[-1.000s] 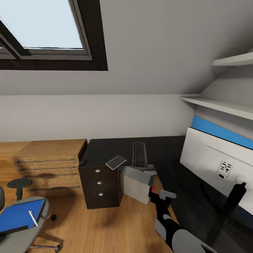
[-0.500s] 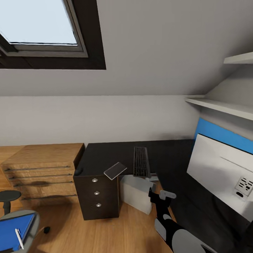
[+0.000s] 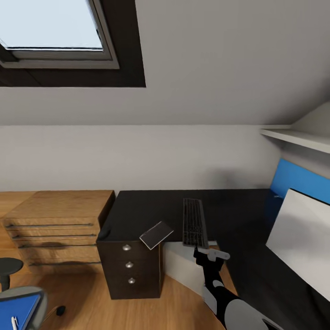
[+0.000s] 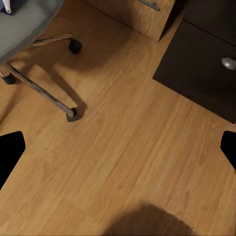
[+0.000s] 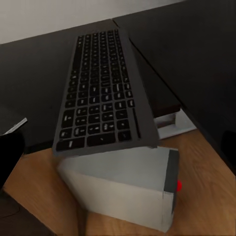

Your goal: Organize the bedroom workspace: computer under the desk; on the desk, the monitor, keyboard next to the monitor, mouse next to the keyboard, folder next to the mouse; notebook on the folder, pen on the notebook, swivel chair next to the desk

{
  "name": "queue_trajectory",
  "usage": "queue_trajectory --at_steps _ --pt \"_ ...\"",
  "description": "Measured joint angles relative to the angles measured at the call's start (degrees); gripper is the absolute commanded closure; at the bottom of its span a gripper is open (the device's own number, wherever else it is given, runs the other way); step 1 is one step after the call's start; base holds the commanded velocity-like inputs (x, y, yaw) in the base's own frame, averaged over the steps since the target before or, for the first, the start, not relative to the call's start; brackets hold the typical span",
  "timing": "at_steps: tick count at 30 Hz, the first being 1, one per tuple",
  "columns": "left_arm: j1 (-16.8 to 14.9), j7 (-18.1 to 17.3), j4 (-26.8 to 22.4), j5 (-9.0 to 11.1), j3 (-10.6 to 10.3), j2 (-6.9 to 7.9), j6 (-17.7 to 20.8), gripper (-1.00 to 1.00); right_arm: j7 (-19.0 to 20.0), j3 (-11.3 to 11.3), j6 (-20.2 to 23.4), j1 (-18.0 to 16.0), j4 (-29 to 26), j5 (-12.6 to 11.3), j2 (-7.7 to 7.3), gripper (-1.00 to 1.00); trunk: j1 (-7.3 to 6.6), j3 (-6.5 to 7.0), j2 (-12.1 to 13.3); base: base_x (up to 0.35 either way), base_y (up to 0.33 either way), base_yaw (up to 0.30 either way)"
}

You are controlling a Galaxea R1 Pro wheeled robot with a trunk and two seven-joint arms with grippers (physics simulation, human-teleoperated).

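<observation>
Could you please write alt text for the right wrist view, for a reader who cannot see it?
A dark keyboard lies on a black desk, its near end jutting past the edge above a pale grey computer tower that stands on the wooden floor.

We see keyboard (image 3: 193,223) on desk (image 3: 137,211), near end overhanging computer (image 3: 183,268) below; notebook (image 3: 156,234) left of keyboard at near edge; monitor (image 3: 300,238) far right; swivel chair (image 3: 20,308) near left.
</observation>
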Motion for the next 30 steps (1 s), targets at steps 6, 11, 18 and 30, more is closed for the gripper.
queue_trajectory --at_steps 6,11,18,30 --pt "0.0 0.0 0.0 0.0 0.0 -0.03 0.0 -1.00 0.0 0.0 0.0 0.0 0.0 0.0 -0.11 -1.00 0.01 -0.02 0.0 0.287 0.000 0.005" --pt "0.0 0.0 0.0 0.0 0.0 0.01 0.0 -1.00 0.0 0.0 0.0 0.0 -0.1 0.1 -0.12 -1.00 0.02 -0.02 0.0 0.127 0.000 0.000" --pt "0.0 0.0 0.0 0.0 0.0 0.05 0.0 -1.00 -0.1 0.1 0.5 0.0 -0.4 0.2 -0.12 -1.00 0.03 -0.02 0.0 0.023 0.000 0.000" --pt "0.0 0.0 0.0 -0.2 -0.1 0.08 0.0 -1.00 -0.7 0.3 43.6 -0.3 -34.5 -0.1 0.30 -1.00 0.03 0.00 0.0 0.001 0.000 0.000"
